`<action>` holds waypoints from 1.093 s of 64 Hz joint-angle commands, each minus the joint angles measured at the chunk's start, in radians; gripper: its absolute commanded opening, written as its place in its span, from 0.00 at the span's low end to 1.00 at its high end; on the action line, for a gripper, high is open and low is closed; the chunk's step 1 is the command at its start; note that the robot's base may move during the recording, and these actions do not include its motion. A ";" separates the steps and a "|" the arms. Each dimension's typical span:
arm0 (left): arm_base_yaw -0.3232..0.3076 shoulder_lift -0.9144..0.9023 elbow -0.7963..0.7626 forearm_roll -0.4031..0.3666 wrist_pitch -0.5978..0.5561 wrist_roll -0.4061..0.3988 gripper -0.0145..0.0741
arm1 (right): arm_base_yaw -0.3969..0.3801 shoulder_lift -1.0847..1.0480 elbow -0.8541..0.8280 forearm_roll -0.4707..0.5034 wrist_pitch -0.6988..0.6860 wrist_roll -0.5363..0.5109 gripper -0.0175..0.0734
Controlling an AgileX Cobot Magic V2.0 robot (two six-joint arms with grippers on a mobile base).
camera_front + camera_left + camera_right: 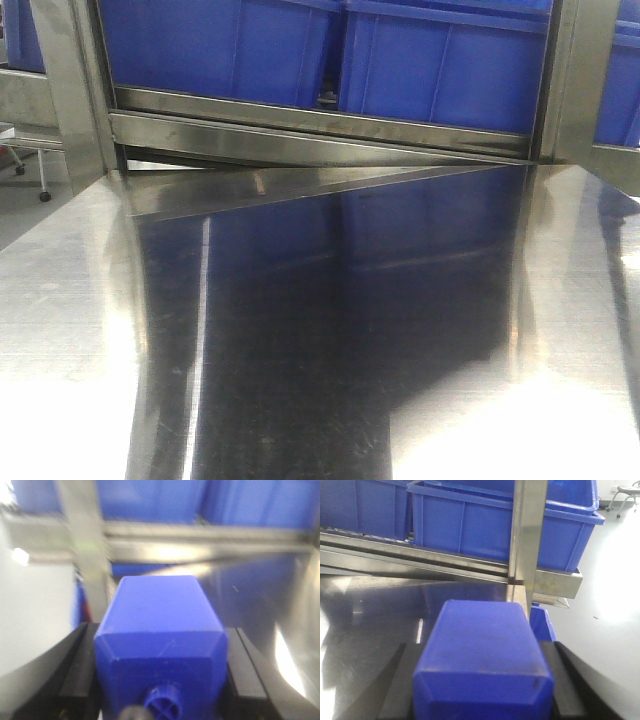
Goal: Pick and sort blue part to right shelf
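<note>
Blue part (482, 645) sits clamped in the right gripper (482, 682) facing the shelf (445, 562), the left gripper (162, 677) clamping a knobbed block (160, 615), so seemingly only placing remains.

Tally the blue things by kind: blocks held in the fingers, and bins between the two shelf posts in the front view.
Blue blocks held: 2 (knobbed block in left fingers, second block in right fingers)
Blue bins between posts: 2 (left bin, right bin)
Total: 4
</note>
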 commanded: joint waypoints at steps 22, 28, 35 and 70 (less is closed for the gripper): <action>0.055 -0.282 -0.018 0.213 0.078 -0.210 0.55 | -0.008 0.007 -0.030 -0.008 -0.088 -0.005 0.65; 0.055 -0.300 -0.018 0.246 0.082 -0.246 0.55 | -0.008 0.007 -0.030 -0.008 -0.088 -0.005 0.65; 0.055 -0.300 -0.018 0.240 0.091 -0.246 0.55 | -0.008 0.007 -0.030 -0.008 -0.088 -0.005 0.65; 0.055 -0.300 -0.018 0.047 0.089 -0.018 0.55 | -0.008 0.007 -0.030 -0.008 -0.088 -0.005 0.65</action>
